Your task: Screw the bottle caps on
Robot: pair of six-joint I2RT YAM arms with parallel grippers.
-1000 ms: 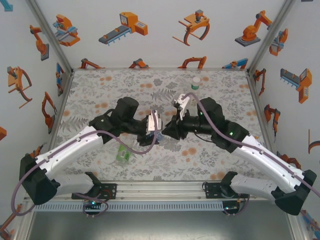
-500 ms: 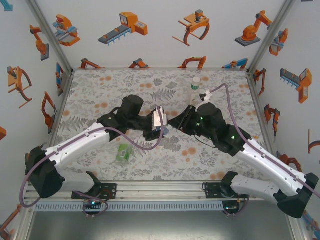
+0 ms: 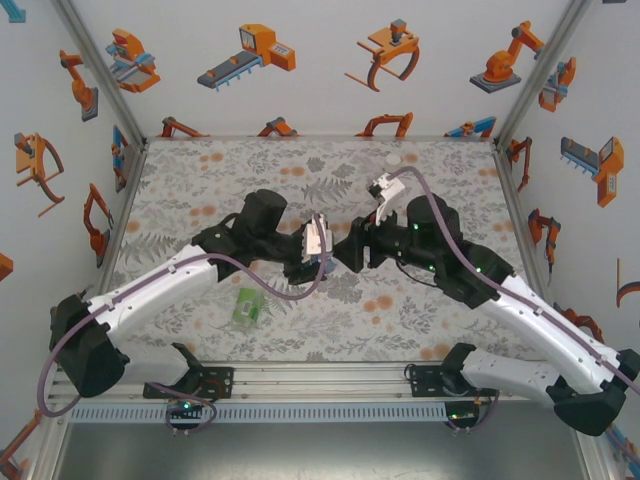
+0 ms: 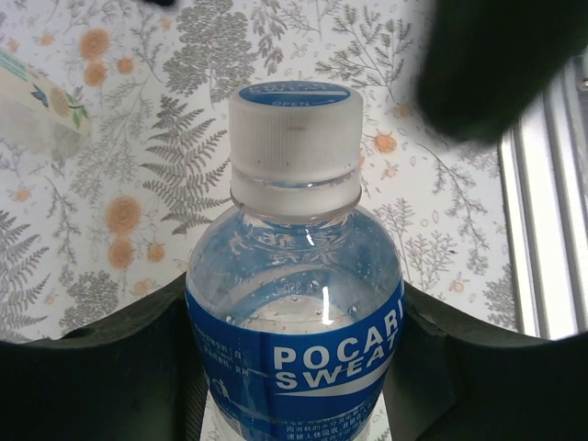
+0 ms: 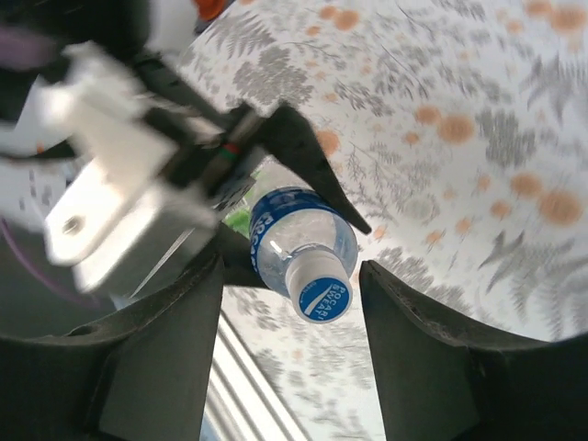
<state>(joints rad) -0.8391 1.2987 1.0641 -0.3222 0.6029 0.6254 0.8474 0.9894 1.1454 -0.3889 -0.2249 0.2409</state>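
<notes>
My right jaws (image 5: 292, 276) have just sprung apart. A second ago they were almost closed. Since then my right arm has swung off from the bottle (image 4: 294, 312) and come back to face it. I read that as a reset between twists: I let go, unwind the wrist and line up to bite again. The cap (image 4: 294, 138) sits on the neck and looks square, but I cannot tell whether it is tight yet, so I would not count this bottle as done.

My left jaws (image 4: 294, 386) have not changed. They are clamped on the bottle's blue label, one finger on each side, and the cap end points at my right wrist.

In my right wrist view the cap lies between my open right fingers (image 5: 165, 349). It touches neither of them, and floral surface (image 5: 478, 110) shows beyond. It sits a little off centre.
</notes>
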